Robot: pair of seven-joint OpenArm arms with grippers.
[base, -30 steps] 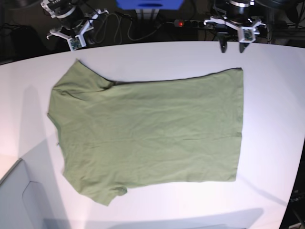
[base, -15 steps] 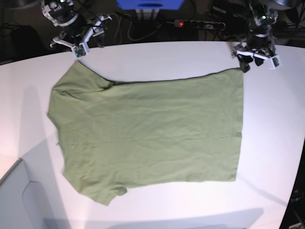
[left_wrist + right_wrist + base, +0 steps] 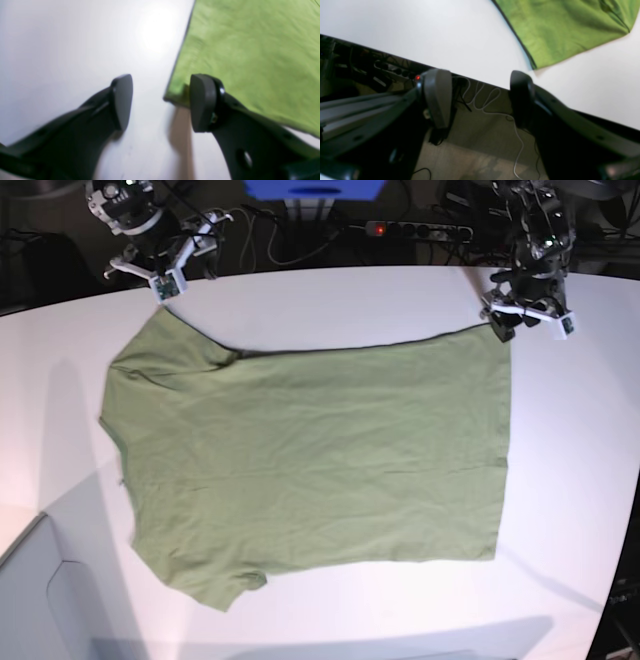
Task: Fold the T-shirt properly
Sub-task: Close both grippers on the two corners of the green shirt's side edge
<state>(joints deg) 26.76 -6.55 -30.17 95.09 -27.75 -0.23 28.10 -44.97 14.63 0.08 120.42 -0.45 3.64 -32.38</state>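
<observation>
T-shirt (image 3: 310,460) lies flat on the white table (image 3: 330,290).

one plain olive-green short-sleeved t-shirt (image 3: 310,460) of thin wrinkled fabric, lying flat. one white curved-edged table (image 3: 580,440) under it. two black-and-white robot grippers: the left gripper (image 3: 527,318) at the garment's far hem corner, the right gripper (image 3: 163,272) near the sleeve tip, each with two dark fingers spread apart. one black power strip (image 3: 420,229) with a single red light beyond the table's far edge. one blue box-shaped object (image 3: 315,190) behind it. one thin white cable (image 3: 492,105) on the floor.
</observation>
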